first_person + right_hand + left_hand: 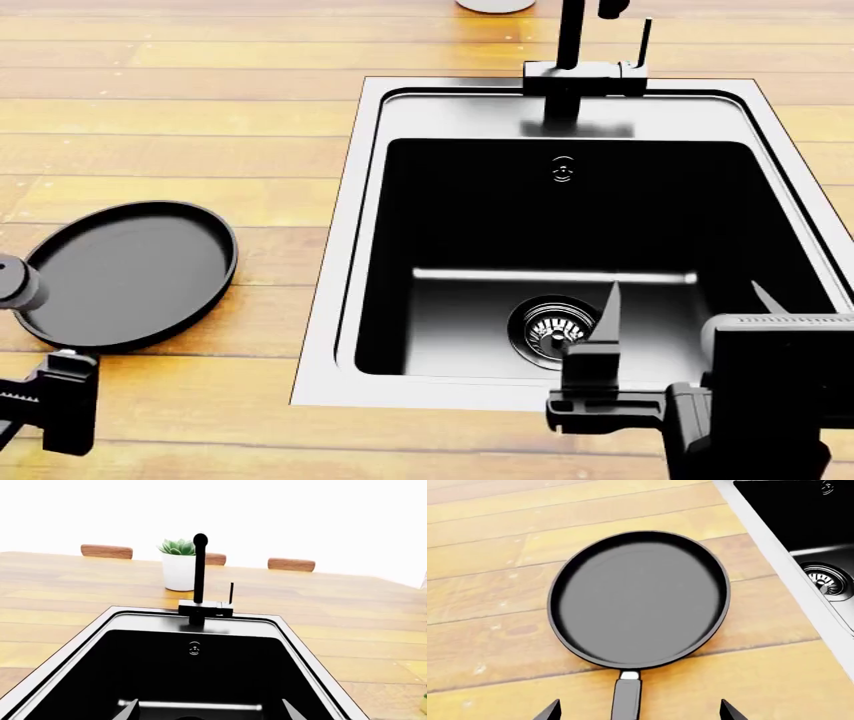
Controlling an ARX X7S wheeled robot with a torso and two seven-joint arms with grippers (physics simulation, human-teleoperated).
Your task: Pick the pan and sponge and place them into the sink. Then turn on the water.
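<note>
The black pan (639, 600) lies flat on the wooden counter left of the sink, its handle (627, 697) pointing at my left gripper (640, 713). That gripper is open, one fingertip on each side of the handle and well apart from it. In the head view the pan (127, 270) is at the left, and the left gripper (60, 400) is low at the left edge. The steel sink (334, 300) has a dark basin and a drain (554, 325). My right gripper (690, 300) is open and empty over the basin's near side; it also shows in the right wrist view (208, 712). The sponge's edge just shows at the right edge of the right wrist view.
A black faucet (574, 60) with a side lever (231, 596) stands on the sink's far rim. A white pot with a green plant (179, 567) stands behind it. The sink rim (787, 555) runs close beside the pan. A thin greenish sliver (424, 702) shows at one edge.
</note>
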